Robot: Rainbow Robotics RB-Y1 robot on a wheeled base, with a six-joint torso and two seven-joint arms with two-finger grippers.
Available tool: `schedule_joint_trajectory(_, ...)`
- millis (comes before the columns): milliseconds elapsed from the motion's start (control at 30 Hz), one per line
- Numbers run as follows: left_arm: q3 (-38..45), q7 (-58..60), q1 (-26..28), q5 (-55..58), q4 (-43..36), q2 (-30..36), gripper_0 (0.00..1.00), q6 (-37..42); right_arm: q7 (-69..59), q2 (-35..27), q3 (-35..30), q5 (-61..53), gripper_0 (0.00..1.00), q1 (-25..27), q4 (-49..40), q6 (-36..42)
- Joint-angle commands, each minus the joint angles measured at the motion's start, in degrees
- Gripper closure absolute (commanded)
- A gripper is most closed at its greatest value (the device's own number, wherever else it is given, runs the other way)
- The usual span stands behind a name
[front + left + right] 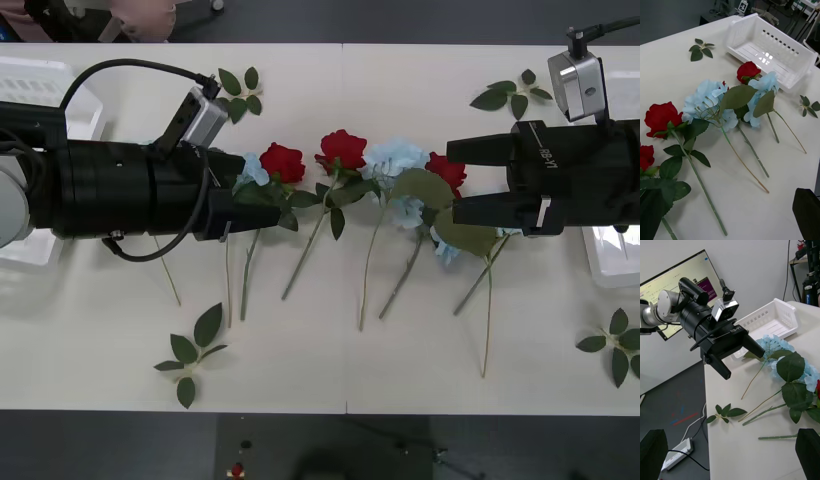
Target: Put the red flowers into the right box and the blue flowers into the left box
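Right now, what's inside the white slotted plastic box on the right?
The white slotted plastic box shows only its bare floor; its near wall hides a strip.

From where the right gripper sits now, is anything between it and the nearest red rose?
No. A large green leaf and pale blue petals overlap beside the red rose, right at the right gripper.

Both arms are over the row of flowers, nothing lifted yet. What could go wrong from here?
1. The blooms overlap: the rightmost red rose lies against blue flowers and big leaves, so the open right pincer could grab two stems or the wrong colour.
2. The left pincer hangs over a small blue bloom touching another red rose; lifting one may drag the other.
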Motion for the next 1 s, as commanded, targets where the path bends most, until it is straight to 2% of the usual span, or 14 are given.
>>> schedule_joint_trajectory(33, 0.1, -1.7, 0.3, 0.5, -0.3, -0.3, 0.0, -0.1, 0.1, -0.6, -0.8, -0.2, 0.0, -0.4, -1.3, -0.3)
schedule_joint_trajectory(1000, 0.1, -1.7, 0.3, 0.5, -0.3, -0.3, 0.0, -0.1, 0.1, -0.6, -0.8, -0.2, 0.0, -0.4, -1.3, -0.3)
